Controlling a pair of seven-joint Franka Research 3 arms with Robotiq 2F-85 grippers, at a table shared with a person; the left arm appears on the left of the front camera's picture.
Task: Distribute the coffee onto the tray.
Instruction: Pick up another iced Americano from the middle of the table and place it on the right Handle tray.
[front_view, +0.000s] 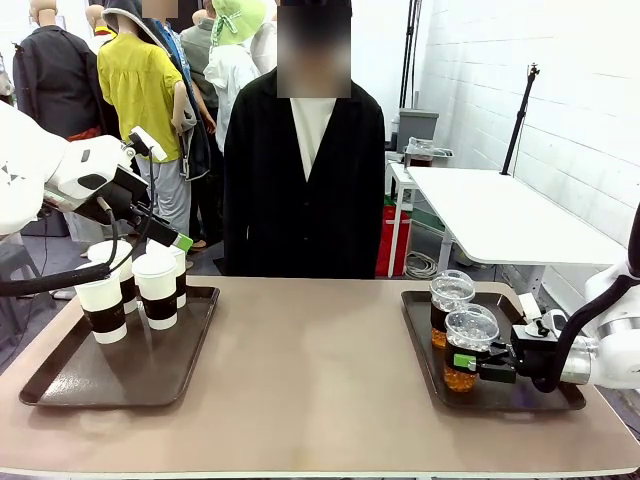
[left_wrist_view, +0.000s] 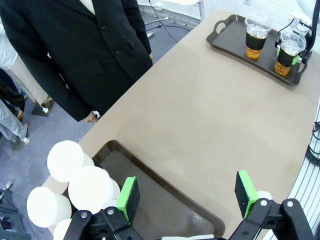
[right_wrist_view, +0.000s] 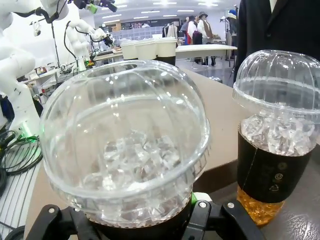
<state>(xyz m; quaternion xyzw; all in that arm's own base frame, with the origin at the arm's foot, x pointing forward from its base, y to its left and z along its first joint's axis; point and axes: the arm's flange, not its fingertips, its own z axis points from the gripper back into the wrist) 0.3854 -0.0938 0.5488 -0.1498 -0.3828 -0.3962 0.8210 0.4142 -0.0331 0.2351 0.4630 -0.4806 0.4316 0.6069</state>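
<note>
On your left, the left tray (front_view: 60, 385) holds four paper cups (front_view: 157, 290) bunched at its far-left end, touching or nearly so. Your left gripper (left_wrist_view: 187, 197) hangs above them with its pads spread wide and nothing between them. Judge these cups as light if empty, top-heavy if full; the pictures do not tell which. The paper wall is soft and will dent, so take one around the dark band, below the lid, with a gentle squeeze. Because they stand so close, going for an outer cup first looks safest.

The middle of the table (front_view: 320, 370) is bare, with a person (front_view: 305, 160) standing at the far side.

On your right, the right tray (front_view: 425, 385) carries two iced cups. The far iced cup (front_view: 450, 305) stands free, just beside the near iced cup (front_view: 470, 350), which your right gripper (front_view: 462, 362) has pinched low on its dark sleeve. Expect this one to be heavier, with ice and liquid that slosh. Clear plastic flexes and may be slick with moisture, so keep it upright, hold on the sleeve, and never by the dome lid, which could pop off.
</note>
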